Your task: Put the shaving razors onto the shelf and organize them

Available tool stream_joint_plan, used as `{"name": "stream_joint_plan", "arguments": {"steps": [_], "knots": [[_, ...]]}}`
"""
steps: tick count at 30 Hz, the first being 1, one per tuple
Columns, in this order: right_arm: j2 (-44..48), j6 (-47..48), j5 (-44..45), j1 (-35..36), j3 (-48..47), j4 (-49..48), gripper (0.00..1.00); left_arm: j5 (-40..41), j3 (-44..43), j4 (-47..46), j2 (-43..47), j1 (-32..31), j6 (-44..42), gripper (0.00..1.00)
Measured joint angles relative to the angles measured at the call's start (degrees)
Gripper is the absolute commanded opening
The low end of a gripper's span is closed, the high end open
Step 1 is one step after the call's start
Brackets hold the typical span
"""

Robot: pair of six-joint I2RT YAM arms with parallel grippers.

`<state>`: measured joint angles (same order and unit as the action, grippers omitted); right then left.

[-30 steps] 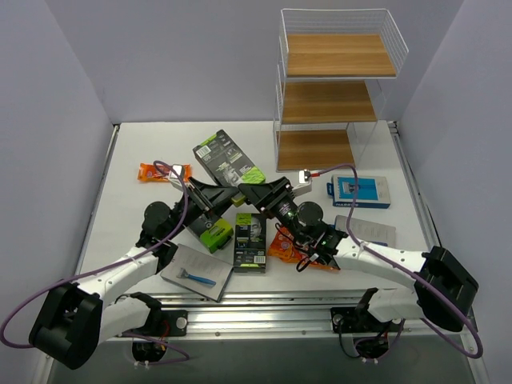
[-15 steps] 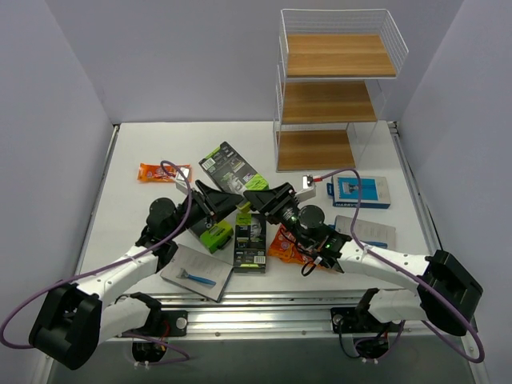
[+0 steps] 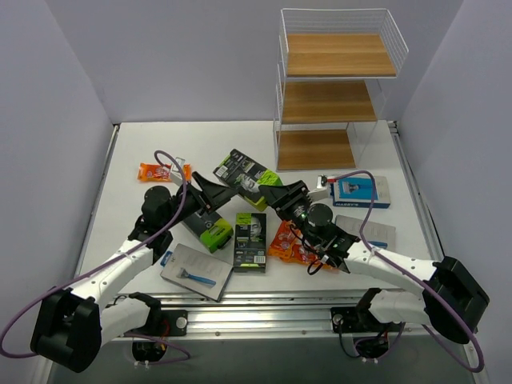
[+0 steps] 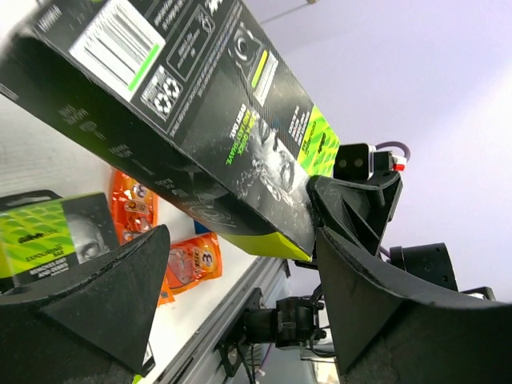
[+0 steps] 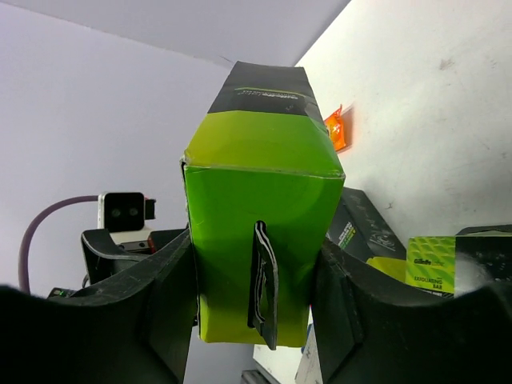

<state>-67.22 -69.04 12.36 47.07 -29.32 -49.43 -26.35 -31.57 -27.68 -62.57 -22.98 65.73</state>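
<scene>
Presently, item by item.

Black-and-lime box (image 3: 242, 170): raised off the table (image 3: 144, 144) and tilted, over the table's middle, between the two grippers. Its lime end points toward the right arm.

Right gripper (image 3: 270, 194): jaws partly closed onto the lime end of that box. Both fingers (image 5: 160, 296) press against its sides.

Left gripper (image 3: 214, 192): jaws spread wide, closed on nothing. The box's black printed face lies just beyond its fingers (image 4: 88, 304).

Second black-and-lime box (image 3: 210, 230): flat on the table near the middle, below the left gripper.

Third black box (image 3: 250, 240): flat, just beside the second, toward the near edge.

Orange packets (image 3: 290, 244): a small cluster just right of the third box, partly under the right arm.

Single orange packet (image 3: 152, 171): toward the left edge, well apart from the cluster.

Blue card (image 3: 360, 192): near the right edge, just in front of the shelf.

Grey card (image 3: 370, 230): by the right edge, nearer than the blue card.

Card with blue razor (image 3: 196, 274): at the near edge, left of centre.

Shelf (image 3: 328, 88): upright in the far right corner, with three wooden boards in a white wire frame.
</scene>
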Motion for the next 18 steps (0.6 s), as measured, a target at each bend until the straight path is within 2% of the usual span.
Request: {"name": "stream_joint_plan", "arguments": {"steps": [11, 12, 13, 14, 18], "knots": [[0.6, -0.2, 0.3, -0.5, 1.8, 1.4, 0.00, -2.7, -1.1, 5.5, 0.2, 5.4, -4.2, 0.87], [0.9, -0.2, 0.3, -0.6, 1.8, 1.8, 0.00, -3.0, -1.4, 6.8, 0.4, 6.0, -5.1, 0.89], [1.3, -0.2, 0.3, -0.7, 1.8, 2.3, 0.00, -3.1, -1.9, 8.5, 0.8, 6.6, -6.0, 0.97], [1.7, -0.2, 0.3, -0.9, 1.8, 2.7, 0.00, -3.2, -2.6, 10.3, 1.3, 7.1, -7.2, 0.94], [4.4, -0.2, 0.3, -1.9, 1.8, 4.7, 0.00, -2.5, -7.7, 19.9, 3.6, 8.6, -13.6, 0.94]]}}
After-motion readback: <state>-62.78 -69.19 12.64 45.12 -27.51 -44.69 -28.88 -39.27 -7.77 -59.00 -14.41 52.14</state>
